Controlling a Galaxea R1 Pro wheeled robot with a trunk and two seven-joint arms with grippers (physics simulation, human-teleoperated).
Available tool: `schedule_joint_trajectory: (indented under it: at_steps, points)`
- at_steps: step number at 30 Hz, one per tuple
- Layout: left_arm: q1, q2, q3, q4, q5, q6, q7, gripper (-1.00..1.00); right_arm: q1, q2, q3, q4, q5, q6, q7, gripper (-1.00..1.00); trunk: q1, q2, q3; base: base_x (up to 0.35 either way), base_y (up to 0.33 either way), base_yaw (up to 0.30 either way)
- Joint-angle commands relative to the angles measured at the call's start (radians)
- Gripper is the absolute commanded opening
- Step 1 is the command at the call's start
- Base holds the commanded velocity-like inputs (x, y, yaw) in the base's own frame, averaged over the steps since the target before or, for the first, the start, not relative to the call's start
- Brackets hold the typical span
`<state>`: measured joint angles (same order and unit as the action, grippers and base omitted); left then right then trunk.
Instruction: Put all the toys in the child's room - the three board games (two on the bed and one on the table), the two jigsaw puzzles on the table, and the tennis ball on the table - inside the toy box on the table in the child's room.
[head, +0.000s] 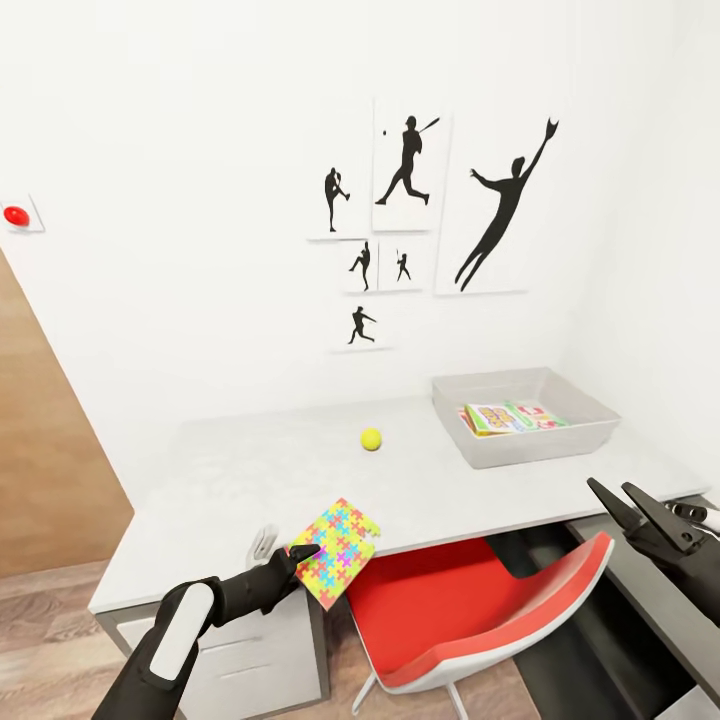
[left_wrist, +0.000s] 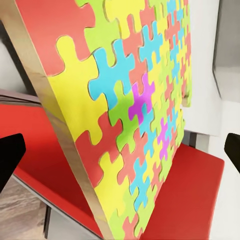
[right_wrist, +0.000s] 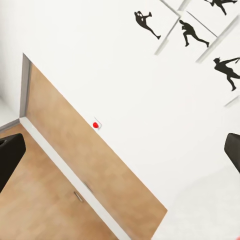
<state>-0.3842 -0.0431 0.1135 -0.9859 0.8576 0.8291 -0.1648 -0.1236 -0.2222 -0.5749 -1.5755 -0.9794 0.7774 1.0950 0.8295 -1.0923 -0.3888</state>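
Red chair (head: 470, 610) sits below held jigsaw puzzle (head: 338, 552).

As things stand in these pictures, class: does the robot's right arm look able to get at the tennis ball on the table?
Probably yes. The right gripper hangs open and empty by the table's front edge, and the tennis ball lies alone on bare tabletop. The toy box stands off to the side, so the path across looks free, though it is a stretch.

A white desk (head: 250, 470) stands against a white wall. Framed black silhouettes of ball players (head: 425, 205) hang above it. A red chair (head: 470, 610) is tucked under the front edge. A wooden door (head: 45, 460) stands beside it, a red button (head: 16, 214) above.
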Motion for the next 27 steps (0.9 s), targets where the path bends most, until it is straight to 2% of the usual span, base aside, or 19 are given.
schedule_joint_trajectory:
  at_steps: [1, 5, 27]
  points:
    - [-0.001, -0.001, 0.005, 0.000, -0.005, 0.007, -0.005, 1.00, -0.001, 0.000, 0.000, 0.000, -0.004, 0.006, 0.001, 1.00, 0.004, -0.008, -0.004, 0.000, 0.000, 0.000]
    - [-0.001, -0.001, 0.005, 0.000, -0.005, 0.007, -0.006, 1.00, -0.001, 0.000, 0.000, 0.000, -0.004, 0.005, 0.000, 1.00, 0.019, -0.036, -0.017, 0.000, 0.000, 0.000]
    - [-0.001, -0.001, 0.003, 0.000, -0.005, 0.007, -0.005, 1.00, -0.001, 0.000, 0.000, 0.000, -0.004, 0.005, 0.000, 1.00, 0.019, -0.036, -0.017, 0.000, -0.038, 0.000]
